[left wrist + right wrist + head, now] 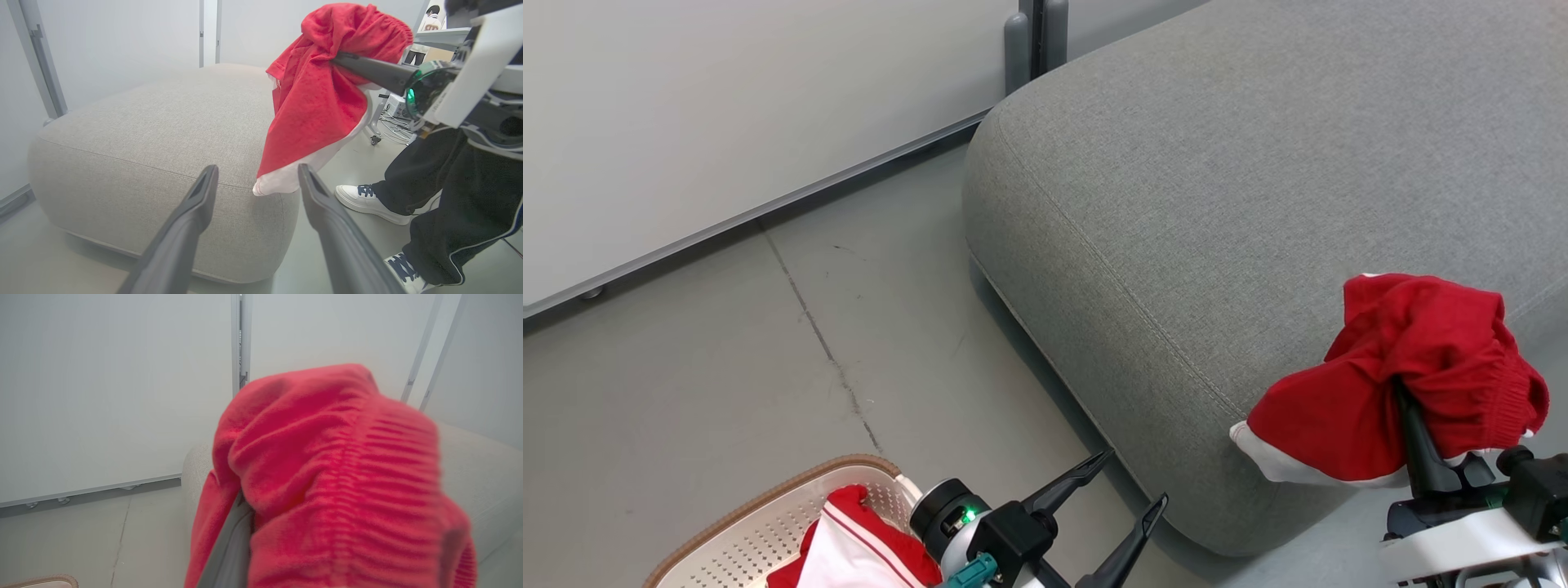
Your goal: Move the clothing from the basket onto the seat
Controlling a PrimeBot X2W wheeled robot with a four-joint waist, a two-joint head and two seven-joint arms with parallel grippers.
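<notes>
My right gripper point(1406, 402) is shut on a piece of the clothing, a red garment point(1405, 380) with a white hem and a ribbed waistband, which hangs above the near corner of the grey seat point(1217, 188). The left wrist view shows this garment point(318, 98) draped over the right gripper point(339, 60), its hem at the seat's point(143, 134) edge. In the right wrist view the red cloth point(335, 486) covers the fingers. My left gripper point(1131, 486) stands open and empty over the floor, between the seat and the basket point(760, 523), which holds another red and white garment point(858, 547).
A pale wall panel with a metal rail point(743, 214) runs behind the grey floor point(727, 367). A person's legs in dark trousers point(449, 192) and white shoes stand on the floor near the seat's near corner, by the right arm. A dark post point(1033, 37) stands behind the seat.
</notes>
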